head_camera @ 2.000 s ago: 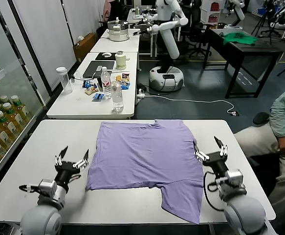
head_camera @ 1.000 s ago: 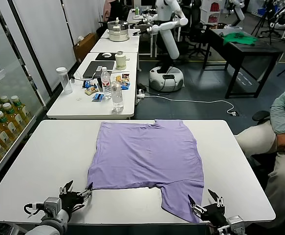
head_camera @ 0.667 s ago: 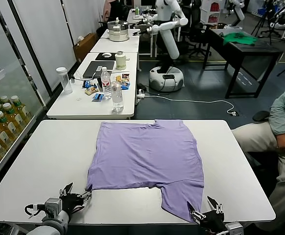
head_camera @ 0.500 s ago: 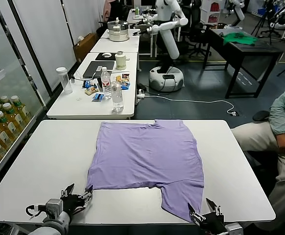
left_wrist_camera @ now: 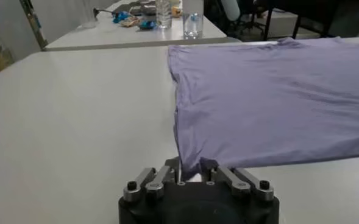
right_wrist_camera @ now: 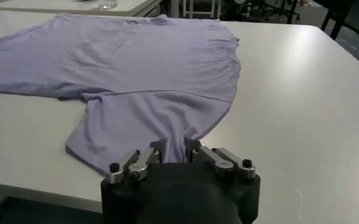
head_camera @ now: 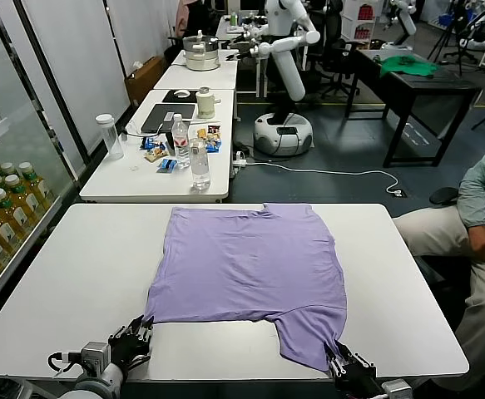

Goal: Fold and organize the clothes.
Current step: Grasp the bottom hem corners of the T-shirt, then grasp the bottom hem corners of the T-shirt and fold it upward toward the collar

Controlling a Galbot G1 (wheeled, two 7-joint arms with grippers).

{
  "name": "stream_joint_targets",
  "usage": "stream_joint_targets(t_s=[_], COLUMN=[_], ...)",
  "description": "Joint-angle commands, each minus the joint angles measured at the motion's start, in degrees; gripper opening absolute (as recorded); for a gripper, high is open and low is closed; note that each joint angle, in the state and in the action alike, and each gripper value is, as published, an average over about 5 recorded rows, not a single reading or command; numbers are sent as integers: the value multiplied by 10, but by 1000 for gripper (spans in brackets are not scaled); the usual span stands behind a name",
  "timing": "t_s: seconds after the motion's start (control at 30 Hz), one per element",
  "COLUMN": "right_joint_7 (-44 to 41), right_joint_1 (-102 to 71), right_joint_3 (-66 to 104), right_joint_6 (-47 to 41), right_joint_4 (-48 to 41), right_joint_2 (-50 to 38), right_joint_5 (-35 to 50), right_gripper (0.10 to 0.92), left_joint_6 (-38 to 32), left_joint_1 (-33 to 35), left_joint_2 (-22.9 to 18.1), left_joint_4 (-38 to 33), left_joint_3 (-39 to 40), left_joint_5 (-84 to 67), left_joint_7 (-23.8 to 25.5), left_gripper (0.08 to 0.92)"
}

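The lavender T-shirt (head_camera: 250, 270) lies flat on the white table (head_camera: 76, 274), plain side up, one sleeve pointing toward the near edge. My left gripper (head_camera: 134, 337) is closing on the shirt's near left corner; in the left wrist view the fabric (left_wrist_camera: 270, 97) bunches between the closing fingers (left_wrist_camera: 190, 173). My right gripper (head_camera: 342, 364) is closing on the near edge of the sleeve at the table's front right; in the right wrist view the cloth (right_wrist_camera: 142, 73) is gathered between the closing fingers.
A second table (head_camera: 155, 166) behind holds bottles, a laptop and snacks. A seated person (head_camera: 483, 224) is at the right. Shelves of bottles (head_camera: 1, 216) stand at the left. Another robot (head_camera: 288, 50) and a green cloth (head_camera: 408, 65) are far back.
Both grippers dropped toward the near table edge, moved onto the shirt's near corners, and began closing on the fabric. The shirt's near left corner shifted slightly.
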Motion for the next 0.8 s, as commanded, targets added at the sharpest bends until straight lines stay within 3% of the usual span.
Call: stream_joint_targets(t_s=[0.03,0.2,0.4,0.6,0.7,0.8], right_joint_7=[-10,-17,-22,-23,-21,-16], right_joint_1=[-35,-98,-146,-173,-138,-63], right_joint_3=[51,106,141,152,142,119], right_joint_6=[9,8,11,11,11,0], right_joint_4=[57,109,136,158,154,131], right_joint_2=[-13,-30,-32,-34,-36,-34], right_joint_5=[14,22,21,21,21,23], right_gripper=[197,114,111,111,111,111], left_joint_6=[-18,-35,-57,-76,-80,-82], left_joint_1=[29,83,165,249,241,179], left_joint_2=[3,9,13,30,29,19], left_joint_4=[-39,-74,-113,-137,-146,-131], left_joint_3=[-11,-22,-34,-104,-127,-125], left_joint_5=[1,3,19,19,-2,-27], left_joint_7=[2,-3,-19,-34,-35,-23], left_gripper=[178,91,85,85,85,85])
